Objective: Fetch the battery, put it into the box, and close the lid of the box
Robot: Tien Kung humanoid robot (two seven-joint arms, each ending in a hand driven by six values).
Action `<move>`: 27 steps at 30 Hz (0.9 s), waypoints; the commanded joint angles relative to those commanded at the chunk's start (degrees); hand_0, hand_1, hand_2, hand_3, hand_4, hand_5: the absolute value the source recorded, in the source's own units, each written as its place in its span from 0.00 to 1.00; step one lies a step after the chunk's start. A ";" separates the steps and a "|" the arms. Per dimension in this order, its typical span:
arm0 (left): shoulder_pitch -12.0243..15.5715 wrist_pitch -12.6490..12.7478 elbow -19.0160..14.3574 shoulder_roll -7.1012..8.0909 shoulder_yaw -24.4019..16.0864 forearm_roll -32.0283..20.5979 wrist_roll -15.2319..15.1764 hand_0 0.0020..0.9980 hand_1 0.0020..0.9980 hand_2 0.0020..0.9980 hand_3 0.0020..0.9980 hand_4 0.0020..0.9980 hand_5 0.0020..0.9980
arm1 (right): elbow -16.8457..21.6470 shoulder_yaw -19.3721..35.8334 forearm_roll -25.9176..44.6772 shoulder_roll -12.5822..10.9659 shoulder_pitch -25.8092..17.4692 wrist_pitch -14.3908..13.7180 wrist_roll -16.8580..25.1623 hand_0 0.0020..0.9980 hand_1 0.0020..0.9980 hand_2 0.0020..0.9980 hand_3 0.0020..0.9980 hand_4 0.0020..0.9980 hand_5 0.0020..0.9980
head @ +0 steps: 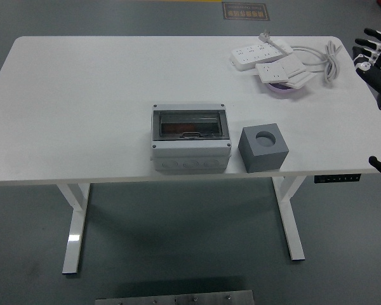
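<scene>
— One hand only was in view, and none of the three steps looked begun. Nearest the front edge of the worktop (82, 127) sat the grey box (191, 155), its smoky see-through lid (190, 124) lying shut.

— And the battery?

— I could not pick it out for certain. Just right of the box stood a grey cube (263, 152) with a round recess in its top. Whether the battery sat in there, the view was too small to tell.

— So which step was in hand?

— The fetch, I judged, at its very start. The next move called for the hand to travel in and down toward the cube, and the lid would need lifting before anything went inside.

— Where was that hand?

— The right hand (376, 60) hung at the far right corner, its fingers (367, 43) spread and holding nothing, well apart from cube and box alike. Farther back, nearer that hand, white power strips (257, 54) and a looped cable (331, 60) lay about a purple bowl (280, 91).
</scene>
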 joint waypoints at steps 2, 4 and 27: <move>0.05 0.00 0.00 -0.04 0.02 -0.07 -0.01 0.64 0.71 0.65 0.62 0.69 0.31 | 0.07 0.02 0.06 0.00 -0.07 0.04 -0.09 0.78 0.79 0.79 0.83 0.72 0.00; 0.05 0.00 0.01 -0.05 0.00 -0.06 0.01 0.64 0.71 0.65 0.62 0.69 0.31 | 0.11 0.02 0.09 -0.01 -0.10 0.03 -0.14 0.78 0.79 0.79 0.83 0.72 0.00; -0.31 0.07 0.03 0.11 -0.14 -0.10 0.04 0.64 0.71 0.65 0.62 0.69 0.31 | 0.76 0.63 -0.02 -0.26 -0.37 0.19 -0.87 0.81 0.80 0.80 0.82 0.77 0.08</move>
